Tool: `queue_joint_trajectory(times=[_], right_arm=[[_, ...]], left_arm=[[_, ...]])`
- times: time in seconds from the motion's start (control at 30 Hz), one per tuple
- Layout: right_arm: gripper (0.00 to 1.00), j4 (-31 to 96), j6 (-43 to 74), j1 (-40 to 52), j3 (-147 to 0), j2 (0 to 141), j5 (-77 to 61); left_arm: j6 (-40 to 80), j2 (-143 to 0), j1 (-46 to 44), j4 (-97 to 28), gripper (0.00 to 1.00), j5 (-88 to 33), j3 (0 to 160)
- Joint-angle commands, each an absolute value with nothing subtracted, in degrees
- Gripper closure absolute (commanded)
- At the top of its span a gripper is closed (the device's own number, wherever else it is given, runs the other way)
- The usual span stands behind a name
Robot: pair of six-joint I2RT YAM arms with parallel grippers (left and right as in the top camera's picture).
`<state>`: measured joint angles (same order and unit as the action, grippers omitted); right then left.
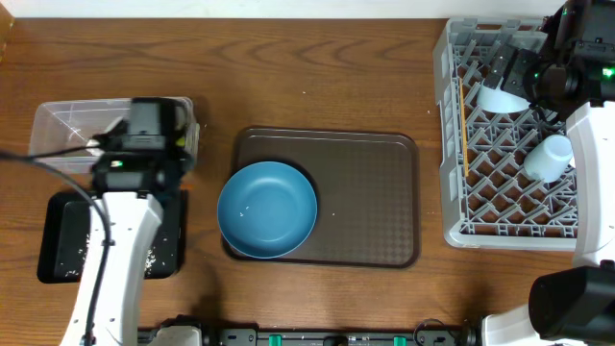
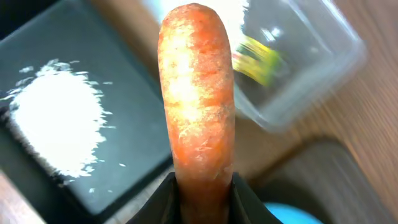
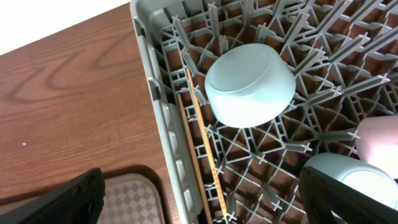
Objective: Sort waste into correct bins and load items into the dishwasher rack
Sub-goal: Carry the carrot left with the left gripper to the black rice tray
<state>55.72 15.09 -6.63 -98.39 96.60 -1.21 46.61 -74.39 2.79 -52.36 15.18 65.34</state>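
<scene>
Carrot one, chopsticks two, rack one

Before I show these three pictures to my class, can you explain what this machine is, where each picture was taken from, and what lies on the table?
It is a two-armed robot at a table. One picture looks down from above; two come from wrist cameras. The left arm's jaws grip a carrot near a black tray of rice and a clear tub. A blue bowl rests on a brown tray. The right arm's jaws stand open and empty over a grey rack holding a light-blue bowl and chopsticks.
</scene>
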Motion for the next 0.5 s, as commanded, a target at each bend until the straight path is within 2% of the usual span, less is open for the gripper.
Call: queue_joint_trajectory(times=[0.0, 0.27, 0.47], right_arm=[[0.01, 55.81, 15.81, -7.01, -98.08, 96.77, -0.43], [0.01, 55.81, 15.81, -7.01, -98.08, 96.77, -0.43], [0.01, 55.81, 15.81, -7.01, -98.08, 96.77, -0.43]], left_arm=[[50.22, -74.28, 9.58, -52.75, 0.79, 15.73, 63.66], [53.71, -78.02, 23.97, -51.46, 0.79, 15.77, 59.83], [51.44, -83.37, 29.87, -49.63, 0.79, 15.75, 59.83]])
